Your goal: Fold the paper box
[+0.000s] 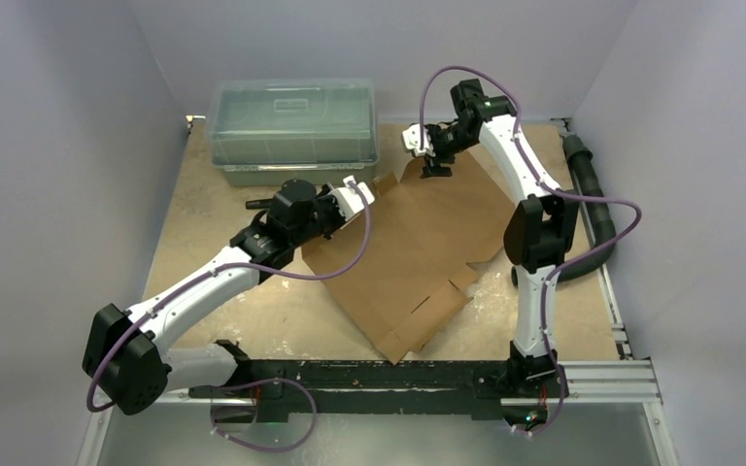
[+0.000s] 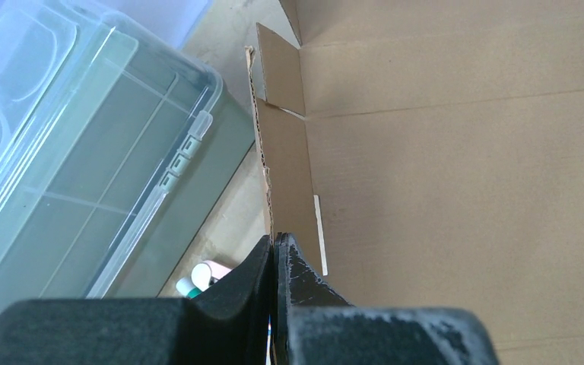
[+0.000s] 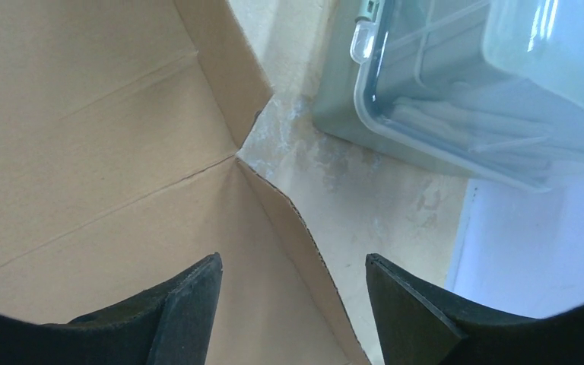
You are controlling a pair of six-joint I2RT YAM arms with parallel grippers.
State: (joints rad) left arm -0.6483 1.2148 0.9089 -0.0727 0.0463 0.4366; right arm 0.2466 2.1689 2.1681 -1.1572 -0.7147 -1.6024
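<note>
The paper box [image 1: 418, 257] is a brown cardboard sheet sloping over the middle of the table, its creases and flaps showing. My left gripper [image 1: 359, 191] is shut on a side flap at the sheet's left edge, and in the left wrist view the jaws [image 2: 275, 245] pinch that flap [image 2: 285, 160], which stands upright. My right gripper [image 1: 435, 167] hangs over the sheet's far edge. In the right wrist view it [image 3: 293, 260] is open, and a raised flap edge [image 3: 304, 251] of the box [image 3: 84, 152] runs between its fingers without touching them.
A clear greenish lidded bin [image 1: 291, 126] stands at the back left, close to both grippers [image 2: 84, 167] [image 3: 464, 99]. A small white and teal object [image 2: 198, 280] lies between the bin and the sheet. A black hose [image 1: 597, 194] curves along the right side.
</note>
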